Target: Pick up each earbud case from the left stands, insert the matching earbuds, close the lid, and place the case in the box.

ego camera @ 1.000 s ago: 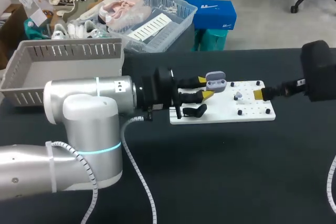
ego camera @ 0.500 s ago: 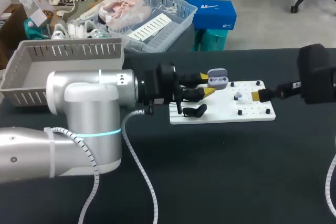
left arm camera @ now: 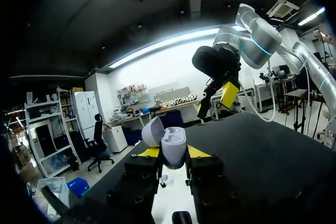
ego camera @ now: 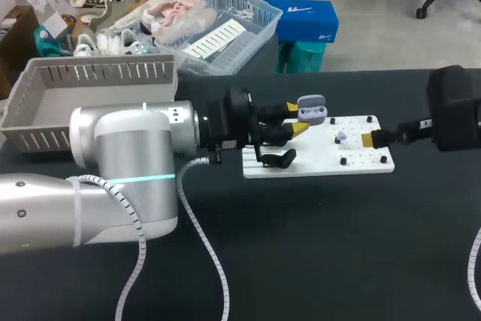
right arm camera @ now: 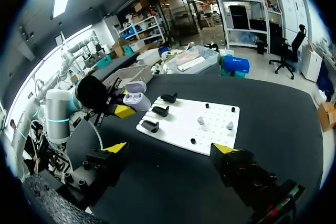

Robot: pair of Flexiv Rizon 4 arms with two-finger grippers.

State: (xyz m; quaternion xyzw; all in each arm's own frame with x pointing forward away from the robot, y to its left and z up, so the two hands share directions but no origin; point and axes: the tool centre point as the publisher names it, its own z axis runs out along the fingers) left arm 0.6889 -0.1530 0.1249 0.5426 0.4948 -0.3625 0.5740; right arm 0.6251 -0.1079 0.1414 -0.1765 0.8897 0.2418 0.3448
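A lavender earbud case (ego camera: 312,110), lid open, is held above the left end of the white board (ego camera: 361,167). My left gripper (ego camera: 297,122) is shut on it. In the left wrist view the case (left arm camera: 173,145) sits upright between the yellow fingertips (left arm camera: 149,152). Two small earbuds (ego camera: 340,137) lie on the board's middle, also seen as the earbuds (right arm camera: 200,120) ahead of my right gripper (right arm camera: 171,148). That gripper stands wide open and empty at the board's right end, one yellow fingertip (ego camera: 368,139) showing from above. Black stands (ego camera: 279,158) occupy the board's left end.
A grey slatted box (ego camera: 90,73) stands at the table's back left, behind my left arm. The black tabletop (ego camera: 323,246) stretches in front of the board. From the right wrist, the black stands (right arm camera: 160,111) line the board's left side.
My left gripper has carried the open case slightly to the right. The right gripper has barely shifted and stays open.
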